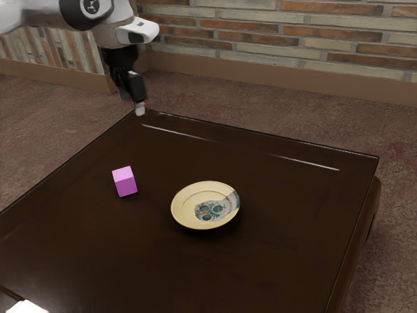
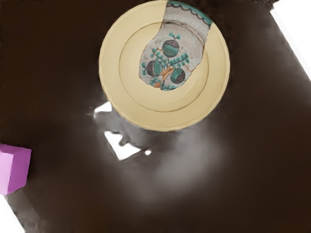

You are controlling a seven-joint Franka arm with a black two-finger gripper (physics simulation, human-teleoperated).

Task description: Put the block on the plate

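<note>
1. Plainly, the pink block (image 1: 125,182) sits on the dark table (image 1: 267,274), toward the exterior view's left of the plate (image 1: 184,206) and clear of its rim.
2. Next outward is the plate, cream with a painted patch, lying face up with nothing on it; its shallow dish looks wide enough for the block.
3. Beyond both, the gripper (image 1: 139,108) hangs near the table's far corner, well apart from the block. I cannot tell whether it is open or closed.
4. The step in hand, as I judge it, is reaching the block; the placing is all to come. Bring the hand over the block first, turn it square to two opposite faces, then descend straight, with room on both sides. A skewed approach could tip or twist the block.
5. Grip around mid-height, firmly enough to stop slipping, and lift above the rim before crossing. Centre over the plate's flat middle, lower until the block's base meets it, release gently and rise straight; letting go near the sloping rim could leave it leaning.
</note>
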